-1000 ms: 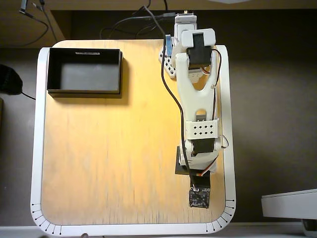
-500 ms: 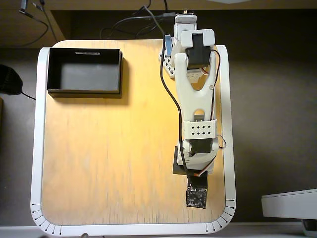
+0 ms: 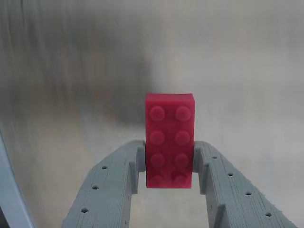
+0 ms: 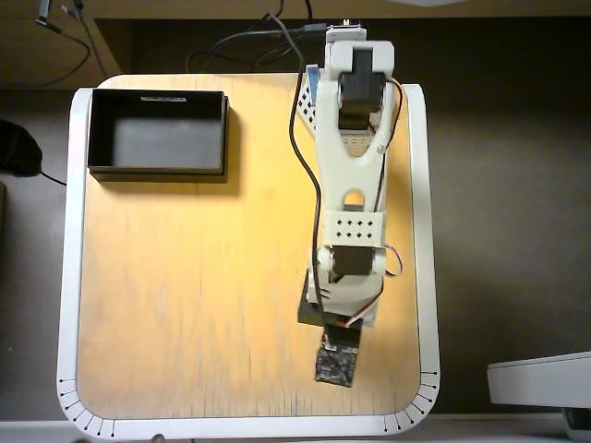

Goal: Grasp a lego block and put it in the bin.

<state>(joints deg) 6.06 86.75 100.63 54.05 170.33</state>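
So there's exactly one lego block (image 3: 169, 145) here and it's already pinched in the gripper (image 3: 169, 164), the two grey fingers (image 3: 114, 185) closed up snug against its long sides with pretty much zero slack. In the wrist view it's a bright red 2x4 brick, eight round studs in two rows of four, facing the camera, smooth glossy plastic, standing up lengthwise with its upper half poking out beyond the fingertips. The fingers are clearly 3D printed, you can see the fine layer lines on them, plus a row of small round holes running down each one. Behind the brick everything's a blurry pale surface, can't make out any detail there. In the overhead view there's one arm (image 4: 349, 175), white printed plastic with black servo blocks and a perforated plate partway down, stretched toward the bottom edge of the table (image 4: 194, 305), with a little bare circuit board (image 4: 336, 366) at its tip. You can't see the brick itself from up there, the arm covers it. One bin (image 4: 158, 131), top left corner of the table in that view, well apart from the gripper: shallow black rectangular tray, low walls, dark grey floor, a thin pale strip on its far rim, nothing inside. The table is light wood grain with rounded corners and a white border with small black tick marks at the bottom corners.
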